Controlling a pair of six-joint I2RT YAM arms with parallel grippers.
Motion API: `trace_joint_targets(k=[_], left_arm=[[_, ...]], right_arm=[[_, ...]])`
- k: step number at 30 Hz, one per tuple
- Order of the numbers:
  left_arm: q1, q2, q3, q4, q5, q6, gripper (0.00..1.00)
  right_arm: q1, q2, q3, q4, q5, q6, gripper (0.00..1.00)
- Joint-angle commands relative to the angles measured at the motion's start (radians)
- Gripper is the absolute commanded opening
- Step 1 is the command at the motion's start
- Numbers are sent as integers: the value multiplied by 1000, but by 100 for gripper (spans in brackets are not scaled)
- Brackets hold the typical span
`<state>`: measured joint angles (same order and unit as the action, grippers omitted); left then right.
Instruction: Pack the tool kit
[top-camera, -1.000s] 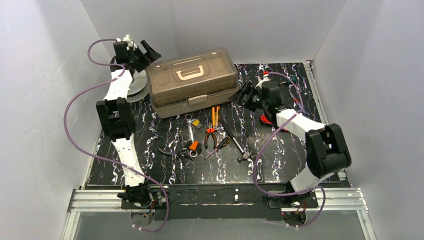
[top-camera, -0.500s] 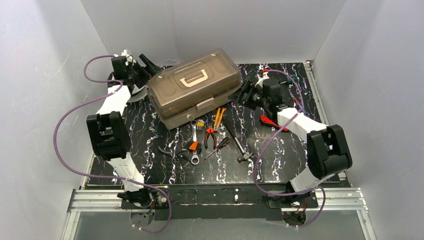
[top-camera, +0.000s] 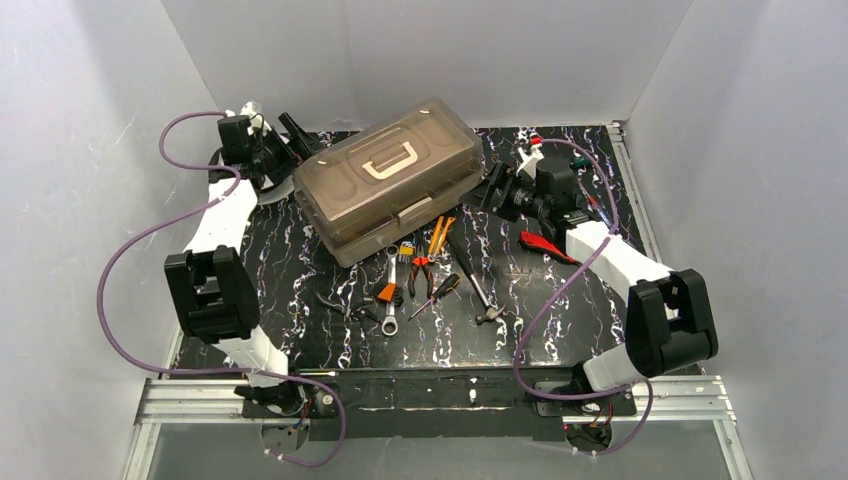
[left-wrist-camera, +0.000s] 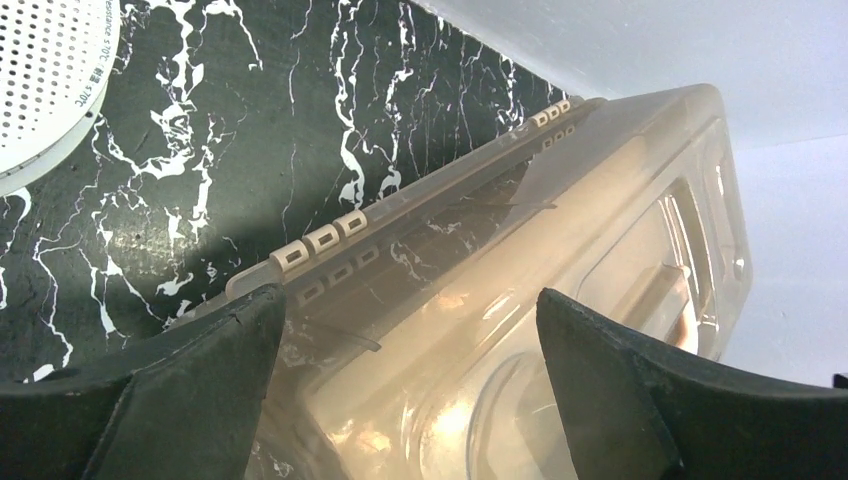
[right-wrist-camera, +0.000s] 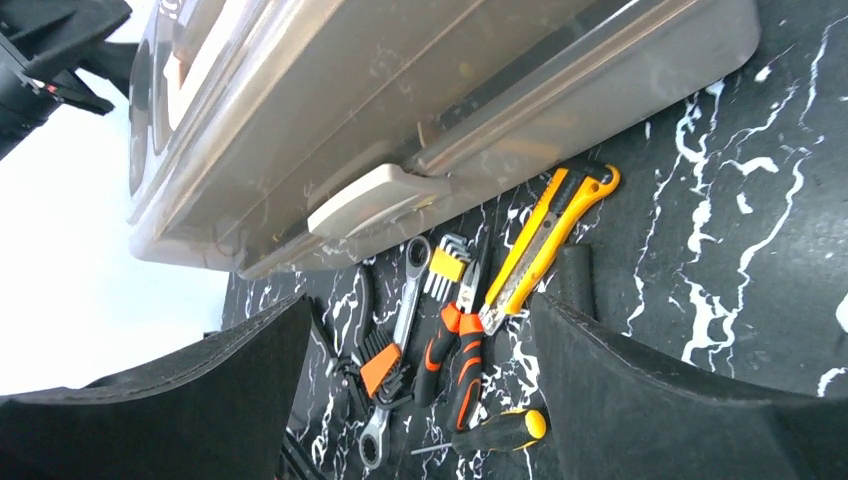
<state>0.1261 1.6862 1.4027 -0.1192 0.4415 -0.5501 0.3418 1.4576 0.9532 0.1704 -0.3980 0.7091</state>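
The closed tan toolbox (top-camera: 390, 180) with its smoky lid and cream handle (top-camera: 388, 160) lies askew at the back of the table. My left gripper (top-camera: 300, 140) is open at the box's back left corner, and in the left wrist view its jaws (left-wrist-camera: 408, 300) straddle the hinge edge of the toolbox (left-wrist-camera: 560, 260). My right gripper (top-camera: 490, 190) is open beside the box's right end. Between its fingers in the right wrist view lie the wrench (right-wrist-camera: 400, 330) and orange pliers (right-wrist-camera: 460, 350), below the box's front latch (right-wrist-camera: 375, 200). Hammer (top-camera: 478, 290) and red knife (top-camera: 545, 245) lie on the table.
A yellow utility knife (right-wrist-camera: 545, 235), a screwdriver (right-wrist-camera: 500, 430), orange hex keys (right-wrist-camera: 378, 365) and dark pliers (top-camera: 340, 305) lie in the tool cluster in front of the box. The round white perforated disc (left-wrist-camera: 40, 80) sits behind the left gripper. White walls enclose the table.
The toolbox has turned, its left end swinging toward the near side and against the tools. The left arm followed its corner; the right gripper rose a little and widened slightly.
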Motion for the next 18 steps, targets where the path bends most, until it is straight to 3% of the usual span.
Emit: trace_joint_targets(k=[1,13,18], left_arm=[[-27,-142,-84,-22,35,-12,95],[-79,-403,-388,90,-34,-95,94],[-83,-484,-412,64,-18,-94,95]], right_arm=[[0,94,55,42,-127,46,87],[56,385,409,-23,-172,60,87],[127,444,494,-41,-166,57,87]])
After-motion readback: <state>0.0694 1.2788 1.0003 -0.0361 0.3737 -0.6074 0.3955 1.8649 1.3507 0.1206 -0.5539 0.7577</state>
